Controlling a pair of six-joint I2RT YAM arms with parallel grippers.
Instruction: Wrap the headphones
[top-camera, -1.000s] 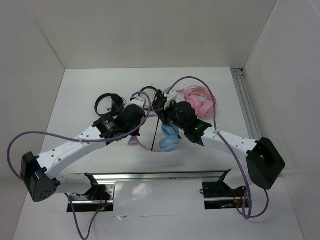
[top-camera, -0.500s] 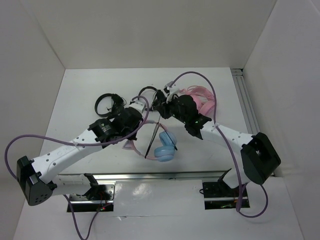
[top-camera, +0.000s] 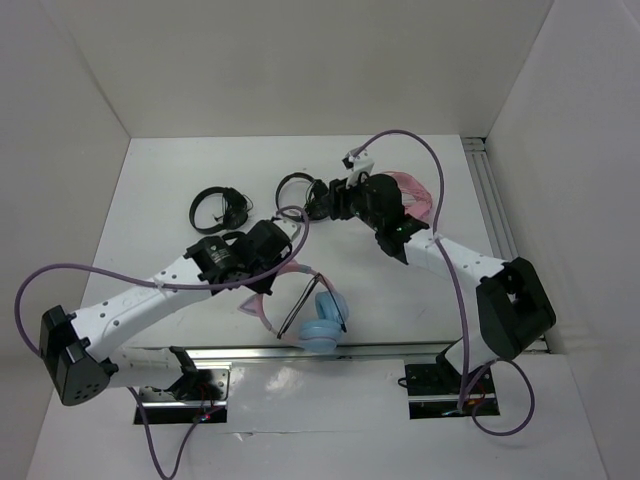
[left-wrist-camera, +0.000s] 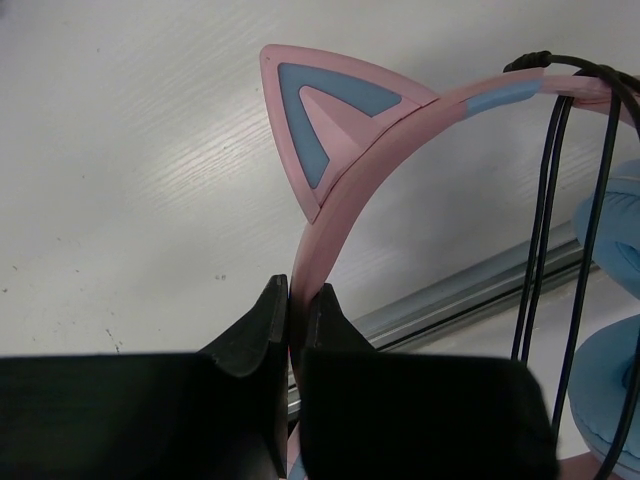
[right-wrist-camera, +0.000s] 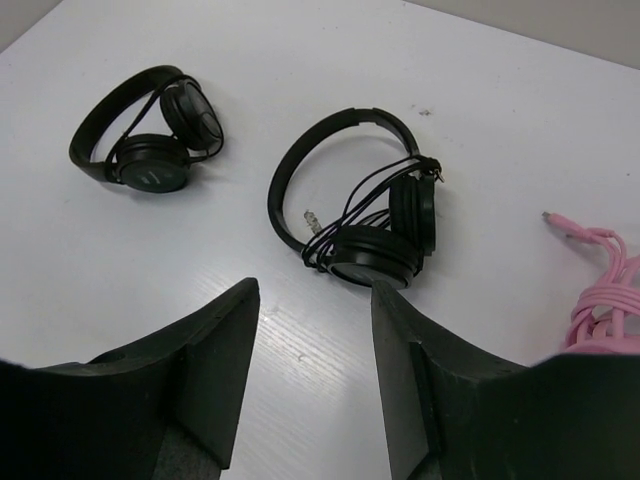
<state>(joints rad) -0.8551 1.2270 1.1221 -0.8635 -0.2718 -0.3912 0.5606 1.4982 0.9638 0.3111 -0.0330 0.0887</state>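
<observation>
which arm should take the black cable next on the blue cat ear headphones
right, probably: the right tool is open and empty over black headphones, free to fetch the cable; the left tool is clamped on the pink headband

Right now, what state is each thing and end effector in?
headphones: gripped at the headband, cable looped over it.
left end effector: shut on the headphones.
right end effector: open, empty.
centre black headphones: lying flat, cable bundled.
left black headphones: lying flat, cable bundled.
pink headset: lying down, partly hidden.
</observation>
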